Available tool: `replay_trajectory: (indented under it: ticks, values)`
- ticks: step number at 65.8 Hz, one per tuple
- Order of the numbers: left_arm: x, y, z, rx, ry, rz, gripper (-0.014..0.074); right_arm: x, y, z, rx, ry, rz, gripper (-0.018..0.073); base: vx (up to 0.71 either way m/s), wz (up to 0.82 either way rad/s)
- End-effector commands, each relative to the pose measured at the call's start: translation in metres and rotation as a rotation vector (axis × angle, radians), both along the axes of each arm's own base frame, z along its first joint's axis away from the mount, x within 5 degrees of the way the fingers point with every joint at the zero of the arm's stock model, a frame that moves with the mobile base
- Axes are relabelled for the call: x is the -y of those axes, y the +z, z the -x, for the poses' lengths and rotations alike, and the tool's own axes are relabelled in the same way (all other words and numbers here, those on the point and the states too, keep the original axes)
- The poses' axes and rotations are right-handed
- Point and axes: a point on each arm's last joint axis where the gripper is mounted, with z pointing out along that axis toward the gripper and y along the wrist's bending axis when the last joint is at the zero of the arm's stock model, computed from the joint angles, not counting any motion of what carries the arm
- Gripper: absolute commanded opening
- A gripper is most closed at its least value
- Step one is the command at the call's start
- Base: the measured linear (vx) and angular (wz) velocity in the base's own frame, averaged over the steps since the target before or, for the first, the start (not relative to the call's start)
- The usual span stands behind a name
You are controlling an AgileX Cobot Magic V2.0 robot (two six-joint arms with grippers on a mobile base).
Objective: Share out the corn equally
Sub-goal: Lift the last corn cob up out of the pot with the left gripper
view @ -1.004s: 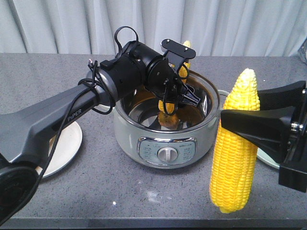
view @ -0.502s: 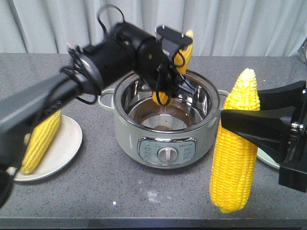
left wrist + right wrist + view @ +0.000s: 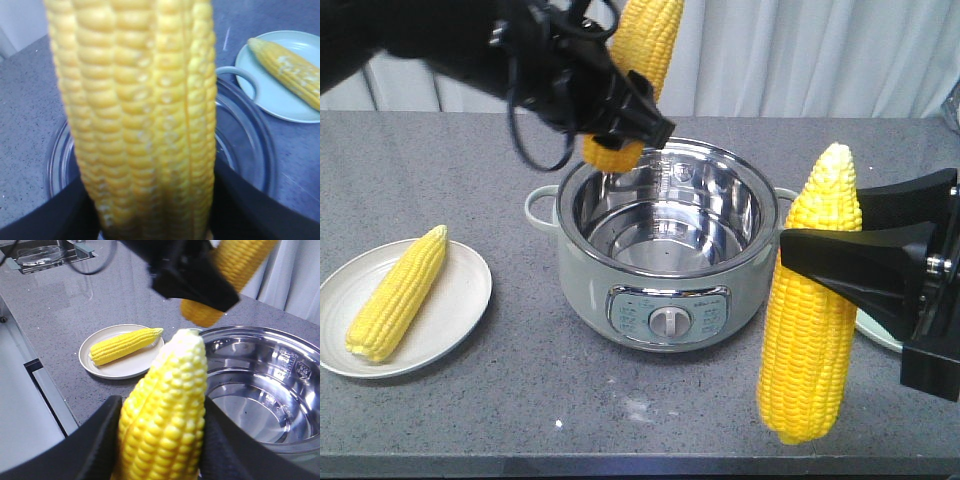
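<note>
three corn cobs [image 3: 398, 293] [image 3: 645, 40] [image 3: 810, 320], one steel pot [image 3: 665, 300], two pale plates [image 3: 460, 300] [image 3: 875, 332], two black claws [image 3: 625, 112] [image 3: 802, 262]

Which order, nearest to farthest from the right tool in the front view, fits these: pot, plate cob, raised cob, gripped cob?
1. Gripped cob, in the right tool, front right.
2. Pot, centre, just left of it.
3. Raised cob, in the left tool above the pot's far-left rim.
4. Plate cob, on the plate at far left.
</note>
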Motion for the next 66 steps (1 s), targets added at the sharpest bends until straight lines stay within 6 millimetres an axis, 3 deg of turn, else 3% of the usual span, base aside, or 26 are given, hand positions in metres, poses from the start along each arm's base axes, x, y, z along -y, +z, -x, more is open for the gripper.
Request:
replay_trajectory:
  ticks: [1,7,21,35,48,66]
  values:
    - [-0.025,0.031,0.034,0.160,0.002,0.142,0.0291,0.001,0.013,0.001,0.045,-0.023,-0.055,0.0171,0.00,0.00]
    - [-0.044,0.030,0.058,0.219,0.011,0.184,0.0291,0.001,0.013,0.001,0.045,-0.023,-0.055,0.0171,0.00,0.00]
    - [-0.084,0.006,0.110,0.278,0.025,0.232,0.0291,0.001,0.013,0.001,0.045,-0.023,-0.055,0.0171,0.00,0.00]
    - [-0.112,-0.015,0.148,0.309,0.032,0.268,0.0291,0.001,0.013,0.001,0.045,-0.023,-0.055,0.0171,0.00,0.00]
    - [-0.122,-0.021,0.161,0.323,0.032,0.279,0.0291,0.001,0.013,0.001,0.045,-0.023,-0.055,0.0171,0.00,0.00]
    - [-0.123,-0.022,0.162,0.321,0.030,0.263,0.0291,0.001,0.013,0.001,0.045,-0.023,-0.055,0.0171,0.00,0.00]
